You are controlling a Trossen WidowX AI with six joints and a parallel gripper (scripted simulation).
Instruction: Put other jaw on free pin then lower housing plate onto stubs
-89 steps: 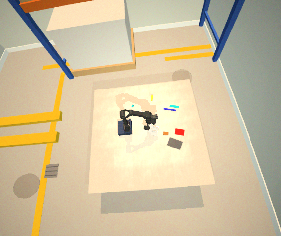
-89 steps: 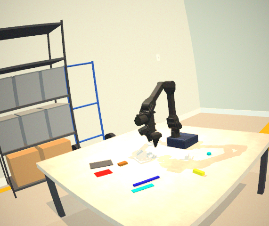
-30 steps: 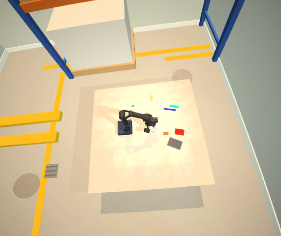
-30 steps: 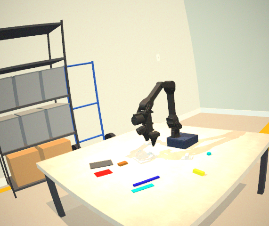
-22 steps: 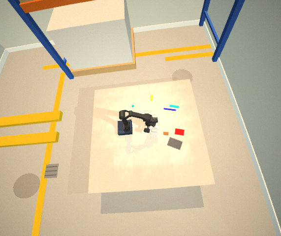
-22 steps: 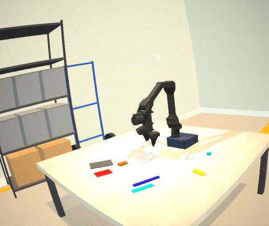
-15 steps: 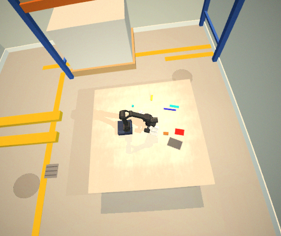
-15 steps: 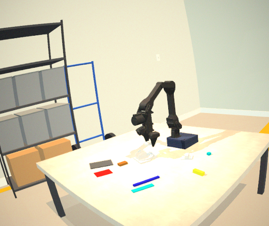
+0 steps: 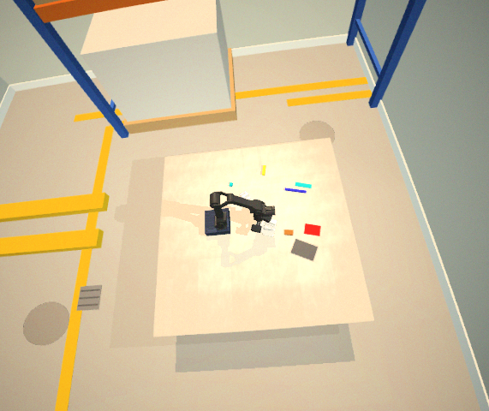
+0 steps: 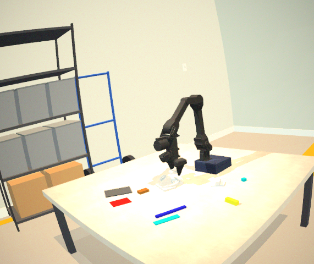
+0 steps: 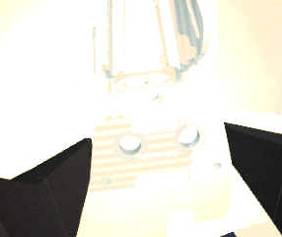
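My gripper (image 9: 263, 223) (image 10: 175, 171) (image 11: 158, 132) is shut on the white housing plate (image 11: 156, 113), which spans between the two black fingers in the wrist view. The plate has two large ringed holes and smaller holes, with striped shadows across it. The pale gripper assembly (image 9: 269, 229) (image 10: 166, 186) lies on the table below and beside the fingers. Its long jaws show beyond the plate at the top of the wrist view, the right jaw (image 11: 187, 30) shaded grey. Glare and the plate hide the pins, stubs and tooth mesh; I cannot tell whether the plate touches the base.
An orange block (image 9: 288, 232) (image 10: 143, 191), a red plate (image 9: 312, 229) (image 10: 120, 202) and a grey plate (image 9: 304, 249) (image 10: 118, 191) lie beyond the assembly. Blue (image 10: 170, 211) and cyan (image 10: 166, 219) bars, a yellow block (image 10: 231, 201) and a small white part (image 10: 219, 183) lie to the side.
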